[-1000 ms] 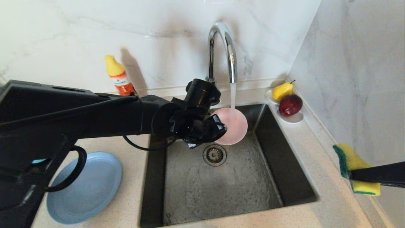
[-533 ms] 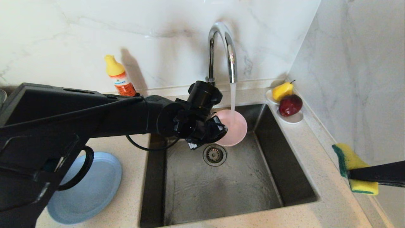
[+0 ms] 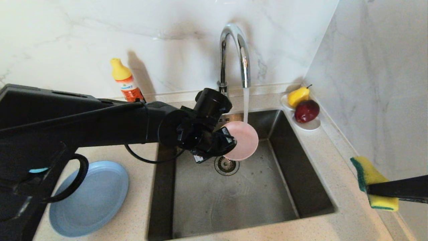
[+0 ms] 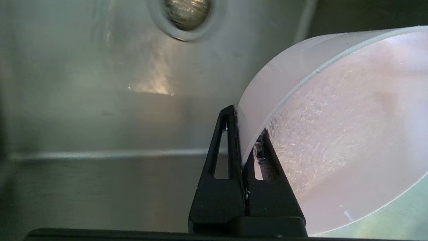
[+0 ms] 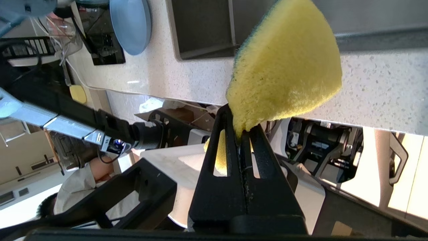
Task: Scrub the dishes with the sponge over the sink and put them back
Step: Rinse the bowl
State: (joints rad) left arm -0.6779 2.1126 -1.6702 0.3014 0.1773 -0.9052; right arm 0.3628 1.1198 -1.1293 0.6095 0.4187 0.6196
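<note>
Pinching smooth round pink bowl (image 3: 241,140) rim, left gripper (image 3: 230,144), over steel sink (image 3: 301,174), right gripper (image 5: 241,134) squeezing porous sponge (image 3: 371,175)

sink (image 3: 234,197): brushed steel | tap (image 3: 234,50): glossy chrome | sponge (image 5: 287,73): porous foam | counter (image 3: 334,167): speckled stone

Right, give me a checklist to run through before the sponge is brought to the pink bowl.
1. Left gripper shut on rim of pale pink shallow plastic bowl: ok.
2. Bowl over the square stainless-steel sink: ok.
3. Water from the curved chrome tap landing on the bowl: ok.
4. Right gripper shut on the yellow rectangular sponge with green face: ok.
5. Sponge over the sink: not ok, it hangs over the counter.
6. Grip firmness: cannot tell.
</note>
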